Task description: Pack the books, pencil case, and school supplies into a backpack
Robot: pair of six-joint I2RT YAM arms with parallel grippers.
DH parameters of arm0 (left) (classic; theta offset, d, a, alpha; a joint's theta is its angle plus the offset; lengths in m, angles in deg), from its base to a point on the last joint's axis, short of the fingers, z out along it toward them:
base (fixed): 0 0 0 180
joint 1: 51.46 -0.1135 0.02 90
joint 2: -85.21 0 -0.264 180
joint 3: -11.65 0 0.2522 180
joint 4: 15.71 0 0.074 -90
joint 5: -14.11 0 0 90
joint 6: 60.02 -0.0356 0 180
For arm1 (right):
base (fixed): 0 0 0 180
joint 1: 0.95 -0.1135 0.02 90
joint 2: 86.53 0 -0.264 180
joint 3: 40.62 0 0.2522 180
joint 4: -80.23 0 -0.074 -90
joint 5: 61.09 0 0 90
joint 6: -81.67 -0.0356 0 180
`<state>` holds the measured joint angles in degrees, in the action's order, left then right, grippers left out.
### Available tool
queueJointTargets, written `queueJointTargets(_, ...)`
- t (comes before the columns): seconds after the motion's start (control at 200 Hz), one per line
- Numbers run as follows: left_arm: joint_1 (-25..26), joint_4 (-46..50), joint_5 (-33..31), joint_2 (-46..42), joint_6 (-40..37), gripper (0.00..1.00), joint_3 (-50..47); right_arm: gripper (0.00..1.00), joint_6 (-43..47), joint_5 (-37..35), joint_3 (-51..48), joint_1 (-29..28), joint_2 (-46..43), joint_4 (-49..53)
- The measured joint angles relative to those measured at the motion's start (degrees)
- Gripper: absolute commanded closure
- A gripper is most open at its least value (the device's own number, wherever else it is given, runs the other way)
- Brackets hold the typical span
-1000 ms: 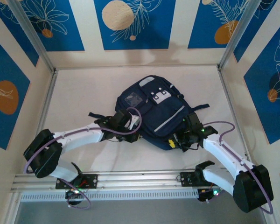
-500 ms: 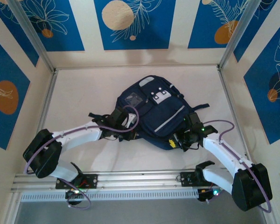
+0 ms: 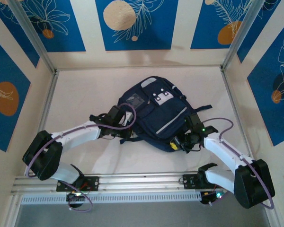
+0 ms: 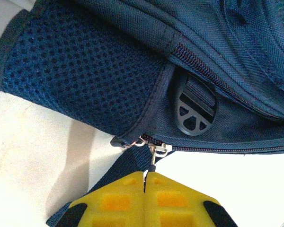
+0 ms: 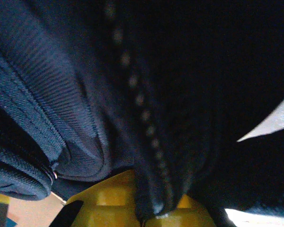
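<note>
The dark navy backpack (image 3: 157, 113) lies flat in the middle of the table, its pale stripe facing up. At its left edge my left gripper (image 3: 128, 132) is shut. In the left wrist view its yellow fingers (image 4: 113, 201) pinch the metal zipper pull (image 4: 153, 161), just below the mesh side pocket (image 4: 80, 80). My right gripper (image 3: 176, 143) sits at the bag's near right corner. It is shut on a fold of the backpack's fabric (image 5: 154, 189), which runs down between its yellow fingers (image 5: 104, 203). The books, pencil case and school supplies are hidden.
A black strap buckle (image 4: 195, 109) sits beside the zipper line. Navy straps (image 3: 97, 117) trail from the bag's left side, and one (image 3: 206, 108) sticks out on the right. Aluminium frame rails (image 3: 46, 109) and patterned walls close the table in on three sides.
My left gripper has drawn back to the left along the bag's edge with the zipper pull in it. The right gripper has barely shifted and kept its hold.
</note>
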<state>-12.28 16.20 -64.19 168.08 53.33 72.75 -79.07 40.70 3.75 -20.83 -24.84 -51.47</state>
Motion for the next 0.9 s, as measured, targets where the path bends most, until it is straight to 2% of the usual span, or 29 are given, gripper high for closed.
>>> queueJointTargets(0.175,-1.55,0.59,-0.94,-1.25,-0.02,1.0,-0.66,1.0,5.25,0.7,1.2,-4.92,2.64,-2.25)
queueJointTargets(0.21,-2.08,0.59,-1.22,-1.81,-0.04,1.0,-1.07,0.97,6.1,0.74,1.66,-6.51,3.34,-2.84)
queueJointTargets(0.255,-2.91,0.63,-1.49,-2.49,-0.2,1.0,-1.64,0.85,6.95,0.85,2.29,-8.63,4.46,-3.8)
queueJointTargets(0.305,-3.91,0.79,-1.75,-3.13,-0.44,1.0,-2.32,0.65,7.82,1.11,3.08,-10.97,5.86,-4.9)
queueJointTargets(0.365,-5.31,1.11,-2.34,-3.63,-0.87,1.0,-3.08,0.51,9.51,2.34,4.59,-14.27,8.04,-5.66)
queueJointTargets(0.46,-7.74,1.75,-3.26,-3.69,-1.7,1.0,-3.48,0.38,12.28,3.06,8.68,-18.75,11.45,-4.37)
queueJointTargets(0.51,-9.03,1.9,-3.85,-3.69,-2.36,1.0,-3.48,0.35,13.64,2.82,11.1,-20.5,12.59,-3.15)
queueJointTargets(0.61,-11.8,1.9,-3.93,-3.56,-3.02,1.0,-3.48,0.24,16.57,2.19,14.25,-21.68,12.33,-1.79)
queueJointTargets(0.695,-14.27,1.75,-4.46,-3.39,-3.87,1.0,-3.45,0.21,18.67,1.25,14.88,-21.05,9.75,-0.72)
queueJointTargets(0.9,-19.56,1.68,-7.08,-1.86,-5.92,1.0,-1.99,0.29,21.51,-1.68,15.17,-16.2,-1.31,3.69)
